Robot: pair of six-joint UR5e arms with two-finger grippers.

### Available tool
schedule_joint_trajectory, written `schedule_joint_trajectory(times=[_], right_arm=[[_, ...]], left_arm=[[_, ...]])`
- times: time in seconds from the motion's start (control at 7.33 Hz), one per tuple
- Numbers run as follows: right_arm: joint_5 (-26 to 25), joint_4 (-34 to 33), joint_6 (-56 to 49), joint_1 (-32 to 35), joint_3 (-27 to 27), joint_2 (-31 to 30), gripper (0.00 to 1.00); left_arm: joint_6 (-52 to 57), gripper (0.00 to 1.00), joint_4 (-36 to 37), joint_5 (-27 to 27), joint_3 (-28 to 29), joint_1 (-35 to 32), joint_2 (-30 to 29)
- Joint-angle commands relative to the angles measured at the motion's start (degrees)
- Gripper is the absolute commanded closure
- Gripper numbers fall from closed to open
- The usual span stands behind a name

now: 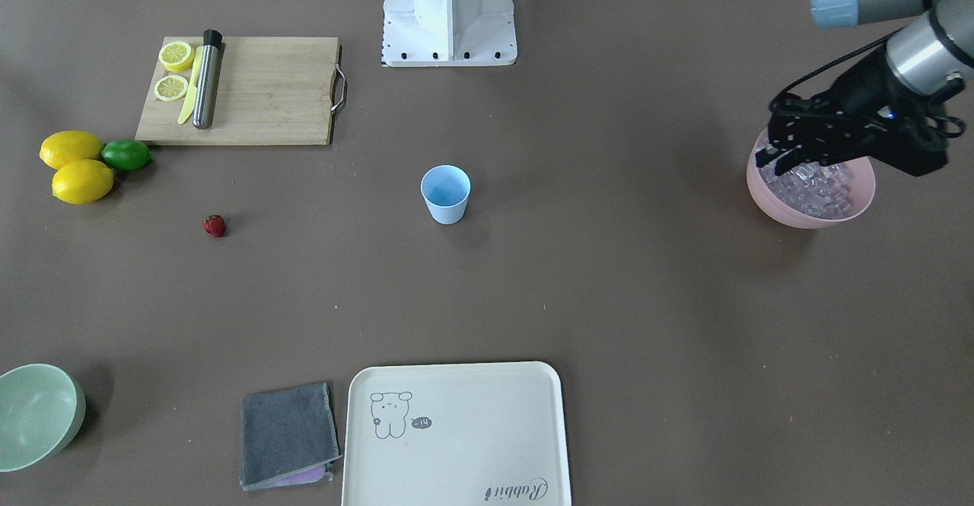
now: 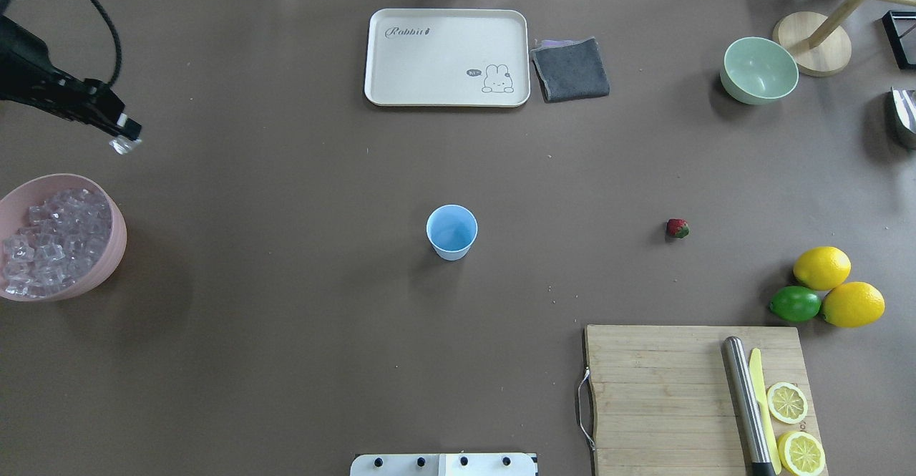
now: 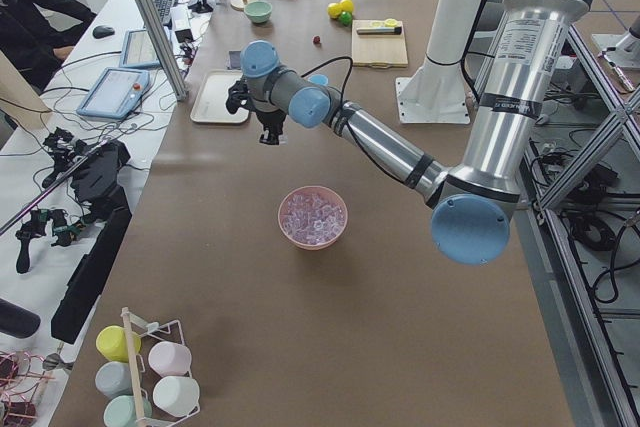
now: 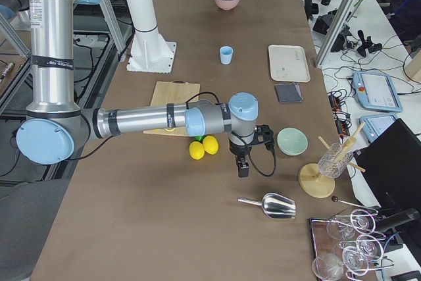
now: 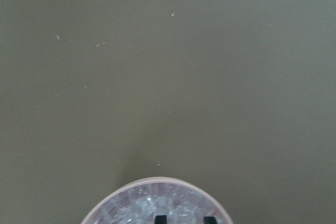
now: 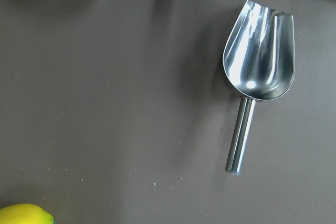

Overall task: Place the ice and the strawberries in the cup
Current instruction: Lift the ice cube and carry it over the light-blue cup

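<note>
The light-blue cup [image 2: 451,232] stands upright near the table's middle, also seen from the front [image 1: 446,194]. To its side a small red strawberry [image 2: 677,228] lies alone on the brown mat. A pink bowl [image 2: 118,240] heaped with ice [image 2: 57,236] sits at the table's left end. Raised above that end, my left gripper [image 2: 123,139] is shut on a single clear ice cube [image 2: 122,146]; from the front the left gripper [image 1: 768,157] overlaps the bowl's rim. My right gripper [image 4: 242,170] hangs beyond the lemons, above a steel scoop [image 6: 257,72]; I cannot tell its state.
A wooden cutting board [image 2: 665,390] carries lemon halves, a yellow knife and a steel muddler. Two lemons and a lime [image 2: 794,304] sit beside it. A cream tray [image 2: 401,68], grey cloth [image 2: 571,68] and pale green bowl [image 2: 760,69] line the far edge.
</note>
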Motion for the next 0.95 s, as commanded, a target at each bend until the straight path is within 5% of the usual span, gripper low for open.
schedule_joint_trajectory(times=[0.0,0.41,0.82], right_arm=[[0.27,0.10,0.15,-0.17,0.57,0.40,0.00],[0.53,0.10,0.15,-0.87,1.10,2.50,0.00],[0.53,0.01,0.15,-2.19,2.06,2.77,0.00]], left_arm=[[-20.36,1.00,-12.05,4.87,0.54,12.23,-4.68],[-33.46,1.00,-15.88,24.71,5.27,28.61,-14.79],[-35.32,1.00,-15.97,29.42,11.09,30.57,-21.31]])
